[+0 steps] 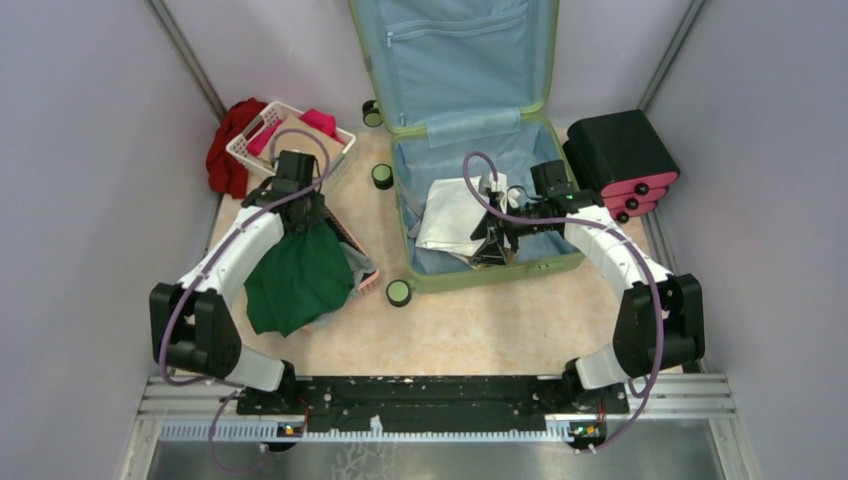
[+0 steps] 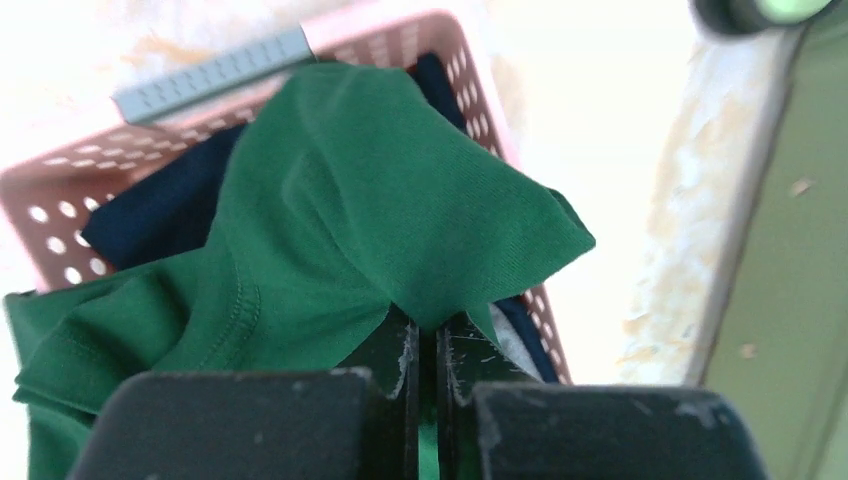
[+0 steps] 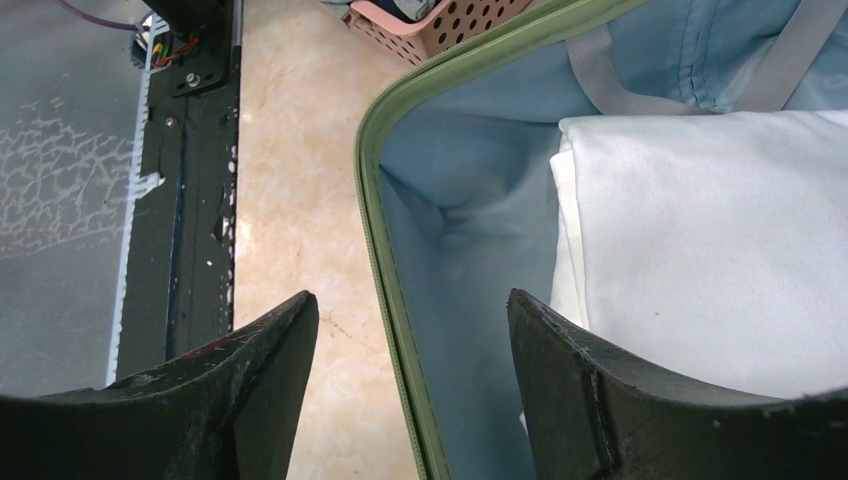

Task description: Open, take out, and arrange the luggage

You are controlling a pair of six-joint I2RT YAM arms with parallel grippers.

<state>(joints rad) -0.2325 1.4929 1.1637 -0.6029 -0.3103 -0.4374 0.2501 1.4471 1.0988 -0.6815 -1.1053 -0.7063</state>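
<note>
Left hand [image 2: 428,335] grasps a green shirt [image 2: 380,200] over the pink basket [image 2: 480,80]. Right hand [image 3: 410,330], released, hangs over the luggage [image 3: 385,130] rim.

Robot lab booth, staged. Plain grey partition walls [image 1: 90,150] and aluminium posts [image 1: 190,55] box in the space around left pincer [image 2: 430,335] and right pincer [image 3: 410,300]. Black mounting rail [image 1: 430,392] sits behind both, marble-look worktop [image 1: 480,330] underneath. Props: open luggage [image 3: 460,190] under right pincer, pink basket [image 2: 40,195] of clothes below left pincer.
</note>
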